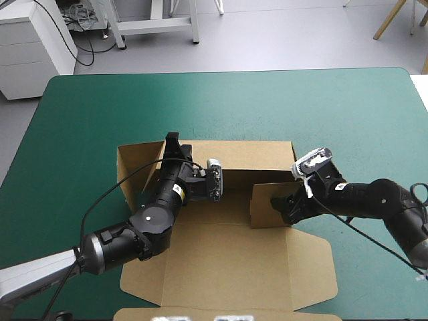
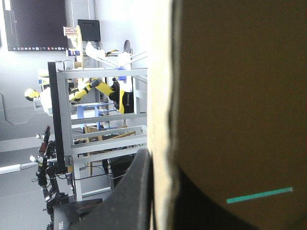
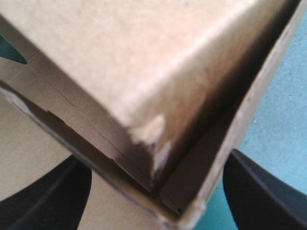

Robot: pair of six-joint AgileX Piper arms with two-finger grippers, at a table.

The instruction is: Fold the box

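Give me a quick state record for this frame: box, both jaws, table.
box: brown, partly folded, lying on the table
table cover: teal-green
far wall: raised
lid: flat, on the near side
left jaws: shut on the board at the far wall's left end
right jaws: open, with a raised corner of the box's right side between them

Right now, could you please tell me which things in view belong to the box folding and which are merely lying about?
Part of the job:
the box, walls partly raised
the left gripper, shut on a raised wall
the right gripper, open around a raised corner

Merely there:
the teal-green cover beneath
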